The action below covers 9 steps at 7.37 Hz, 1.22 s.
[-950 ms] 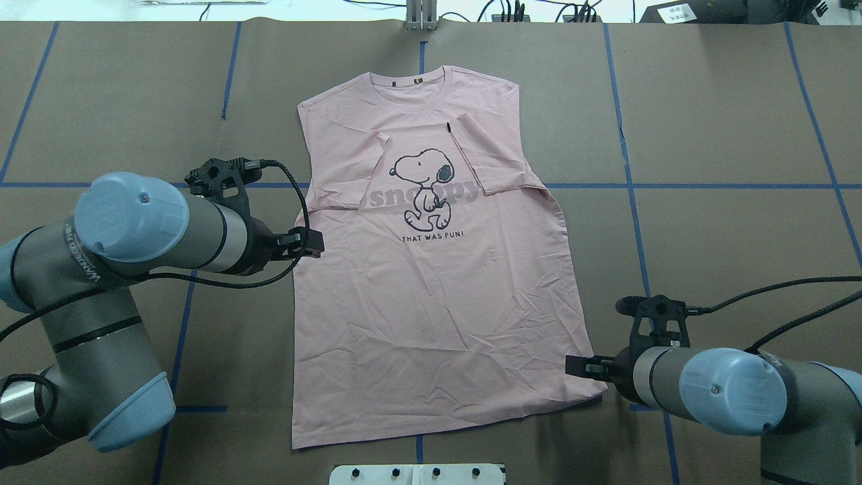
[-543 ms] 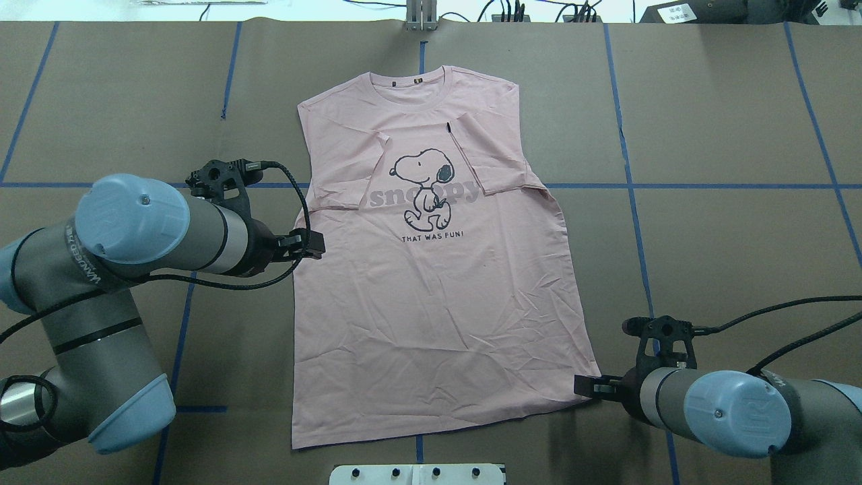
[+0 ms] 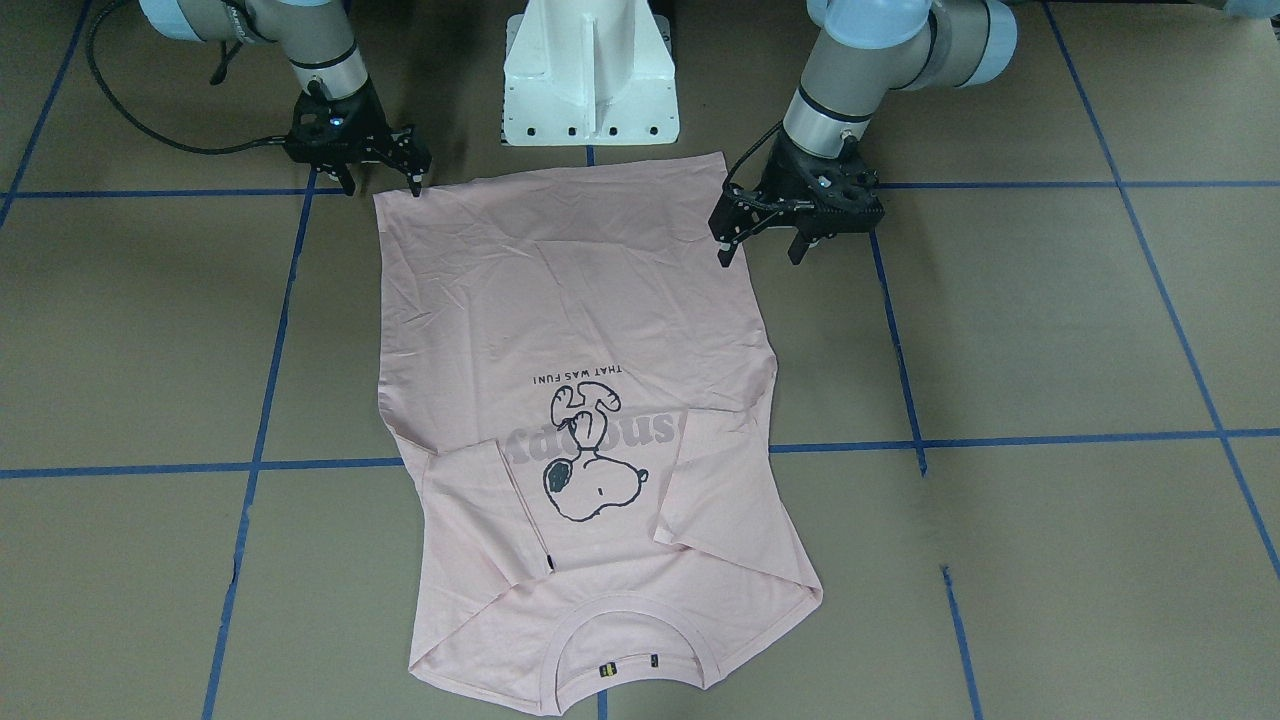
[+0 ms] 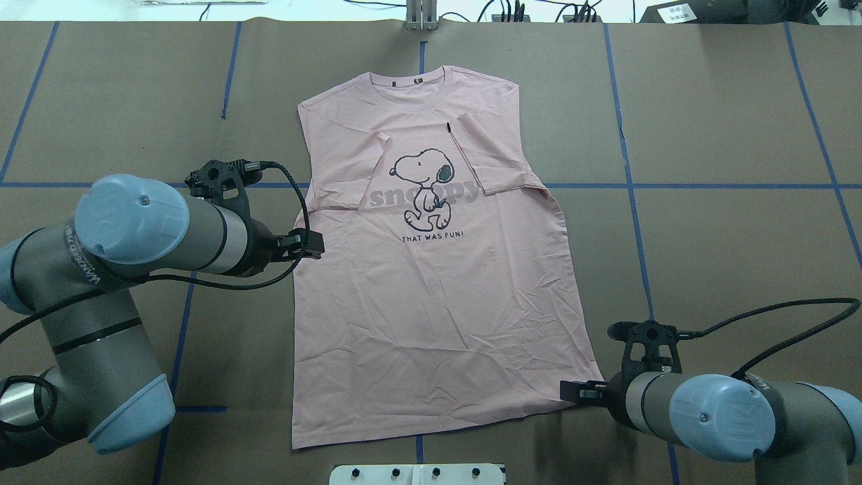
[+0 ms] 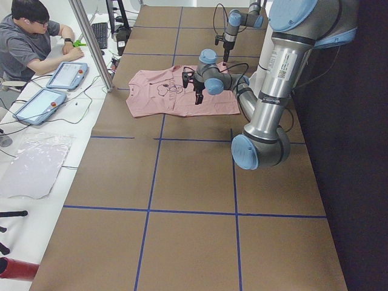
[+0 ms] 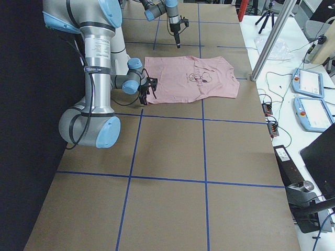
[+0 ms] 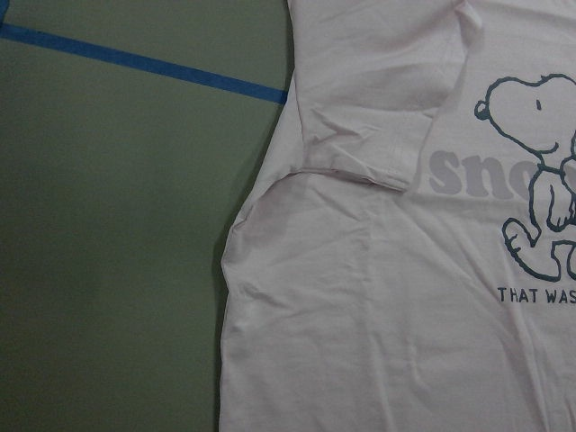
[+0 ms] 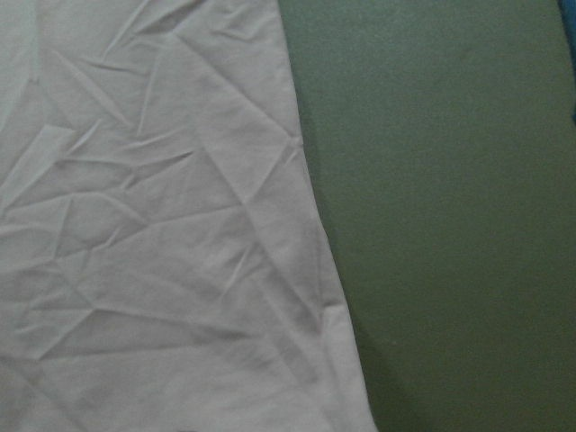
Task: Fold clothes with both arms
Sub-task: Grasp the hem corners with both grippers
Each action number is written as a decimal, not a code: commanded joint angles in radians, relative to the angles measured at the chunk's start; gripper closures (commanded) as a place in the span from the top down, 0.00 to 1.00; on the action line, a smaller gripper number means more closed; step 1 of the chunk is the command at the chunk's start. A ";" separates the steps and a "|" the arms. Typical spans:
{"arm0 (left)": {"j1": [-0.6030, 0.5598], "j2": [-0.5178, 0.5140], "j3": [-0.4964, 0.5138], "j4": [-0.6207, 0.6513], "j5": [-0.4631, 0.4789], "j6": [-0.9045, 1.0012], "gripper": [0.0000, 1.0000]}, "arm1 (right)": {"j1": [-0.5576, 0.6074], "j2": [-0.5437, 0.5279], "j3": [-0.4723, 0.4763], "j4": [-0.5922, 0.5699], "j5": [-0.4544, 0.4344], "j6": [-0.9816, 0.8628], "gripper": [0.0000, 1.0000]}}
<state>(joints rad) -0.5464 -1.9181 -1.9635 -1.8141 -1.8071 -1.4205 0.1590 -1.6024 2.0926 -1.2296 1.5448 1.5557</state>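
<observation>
T-shirt [image 4: 438, 303], pale pink, lies flat on the brown bench [image 4: 707, 135], centre of the overhead frame. Print side up: cartoon dog [image 4: 424, 185] over grey lettering. Collar [image 4: 417, 87] toward the top of that frame, hem toward the bottom. Both short sleeves are folded inward over the chest, with a small black tag [image 4: 448, 126] on the one to the right. Lower body is creased and the hem runs slightly askew.

Left pincer [image 3: 760, 250], right of centre in the front-facing frame, is released, fingers spread and pointing down. One fingertip is over the shirt's side edge, the other over bare bench. Neither touches cloth. Its wrist view takes in the folded sleeve, the side seam and part of the dog.

Right pincer [image 3: 380, 183], upper left of the front-facing frame, is also released. It stands at the hem corner, one fingertip right at the corner. Its wrist view shows wrinkled cloth beside bare bench.

Blue tape lines [image 4: 707, 186] grid the bench.
</observation>
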 commanded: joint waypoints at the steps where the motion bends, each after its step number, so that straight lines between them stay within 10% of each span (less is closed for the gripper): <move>1: 0.000 0.001 0.002 -0.001 0.000 0.000 1.00 | -0.001 0.012 -0.014 -0.004 0.001 -0.002 0.97; 4: 0.000 -0.001 0.002 -0.001 0.000 0.002 1.00 | 0.004 0.012 -0.029 -0.004 0.012 -0.009 0.92; 9: 0.000 -0.001 0.000 -0.001 0.000 0.003 1.00 | 0.014 0.002 -0.002 -0.002 0.032 -0.009 0.20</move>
<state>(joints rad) -0.5461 -1.9190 -1.9633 -1.8147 -1.8070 -1.4174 0.1705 -1.5979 2.0866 -1.2319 1.5700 1.5462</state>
